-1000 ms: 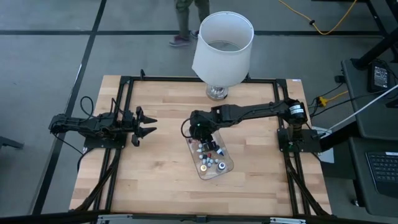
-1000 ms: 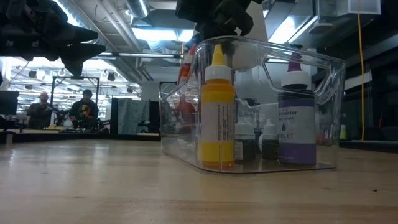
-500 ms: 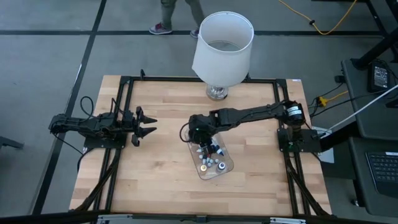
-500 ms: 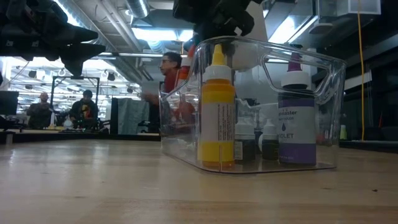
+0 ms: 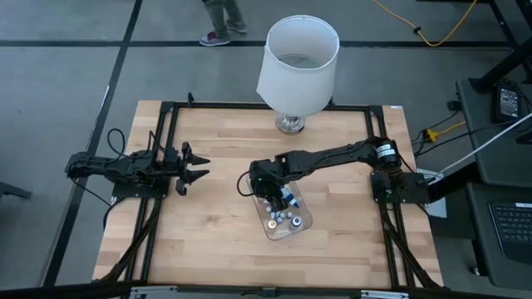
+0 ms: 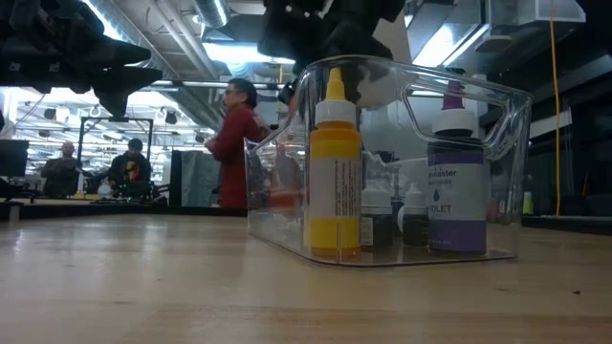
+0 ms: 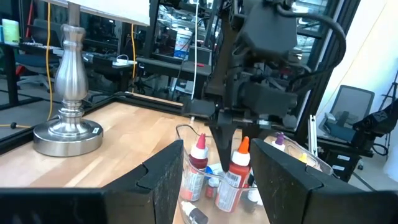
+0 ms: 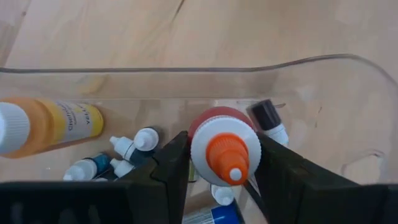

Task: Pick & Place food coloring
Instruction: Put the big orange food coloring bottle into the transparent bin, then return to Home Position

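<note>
- The right gripper (image 8: 224, 163) is seen lowered over the far end of the clear plastic tray (image 5: 303, 223), which lies at the middle of the wooden table (image 5: 216, 241).
- Between its two dark fingers (image 8: 171, 163) an orange-capped food coloring bottle (image 8: 225, 149) with a red body is clamped; the jaws are closed partway, pressed against the bottle's white collar on both sides.
- In the left wrist view the same bottle (image 7: 238, 177) is shown upright under the right gripper, its lower part inside the tray, just beside a red-tipped bottle (image 7: 198, 163) standing in the tray.
- Whether the held bottle's base is resting on the tray floor cannot be told.
- The other food coloring bottles are kept in the tray: a yellow bottle (image 8: 53, 124) standing upright, several small white-capped ones (image 8: 134, 144) lying near it, and a black-capped one (image 8: 268, 118) beside the held bottle.
- In the low view a yellow bottle (image 6: 335, 172) and a violet bottle (image 6: 456, 182) are seen standing upright against the tray's near wall.
- The left gripper (image 5: 199, 167) is held above the table's left part, well apart from the tray, its fingers spread and nothing between them.
- A white-shaded lamp (image 5: 298, 62) with a metal base is placed at the far edge of the table.
- A person in a red top (image 6: 232, 143) is visible in the room behind.
</note>
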Controlling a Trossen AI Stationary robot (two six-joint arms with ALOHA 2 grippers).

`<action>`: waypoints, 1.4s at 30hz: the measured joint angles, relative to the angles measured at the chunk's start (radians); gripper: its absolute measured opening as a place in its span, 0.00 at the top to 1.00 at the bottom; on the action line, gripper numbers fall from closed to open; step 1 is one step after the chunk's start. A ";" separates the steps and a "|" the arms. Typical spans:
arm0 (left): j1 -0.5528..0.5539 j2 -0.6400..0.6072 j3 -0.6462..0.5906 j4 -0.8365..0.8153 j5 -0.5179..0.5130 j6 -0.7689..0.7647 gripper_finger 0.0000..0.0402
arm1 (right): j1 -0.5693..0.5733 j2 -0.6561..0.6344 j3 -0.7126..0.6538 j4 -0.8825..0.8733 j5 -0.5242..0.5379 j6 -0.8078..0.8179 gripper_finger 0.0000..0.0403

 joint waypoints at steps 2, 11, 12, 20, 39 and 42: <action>0.000 0.000 0.000 0.000 0.000 0.000 0.55 | 0.000 0.013 0.000 0.003 0.000 -0.002 0.61; 0.000 0.000 0.000 0.000 0.000 0.000 0.55 | 0.000 0.047 0.000 0.014 -0.001 -0.002 0.61; 0.000 0.000 0.000 0.000 0.000 0.000 0.55 | 0.000 0.047 0.000 0.017 -0.001 -0.003 0.61; 0.000 0.000 0.000 0.000 0.000 0.000 0.55 | 0.000 0.050 0.021 0.037 0.001 -0.002 0.51; 0.000 0.000 0.000 -0.001 0.000 0.000 0.55 | 0.000 -0.063 0.200 -0.158 0.079 0.005 0.46; 0.000 0.000 0.000 0.000 0.000 0.000 0.55 | 0.002 -0.145 0.212 -0.106 0.080 0.011 0.51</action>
